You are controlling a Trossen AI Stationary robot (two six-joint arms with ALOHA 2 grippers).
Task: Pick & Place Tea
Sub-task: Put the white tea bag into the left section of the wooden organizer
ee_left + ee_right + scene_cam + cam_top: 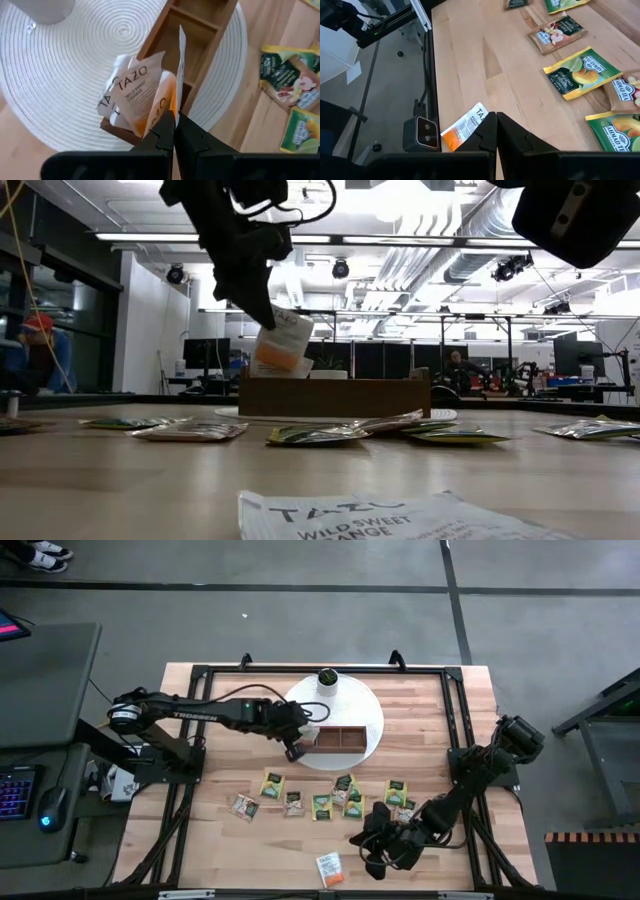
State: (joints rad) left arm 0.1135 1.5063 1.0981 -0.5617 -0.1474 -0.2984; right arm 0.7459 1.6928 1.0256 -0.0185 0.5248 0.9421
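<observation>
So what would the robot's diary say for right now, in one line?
left gripper: shut on orange tea sachet, over tray's end compartment | right gripper: shut, empty, above table | loose sachets: waiting

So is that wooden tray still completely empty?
No, in the left wrist view the end compartment of the wooden tray already holds orange Tazo sachets, and the left gripper pinches another thin sachet above it.

Pale wooden bench (200, 840) inside a black frame. At twelve o'clock, round white woven mat (372, 730), flat on the wood. Below centre, a scattered row of green and tan tea sachets (322, 806). At six o'clock, near the edge, one orange-and-white Tazo sachet (329, 869) alone.
</observation>
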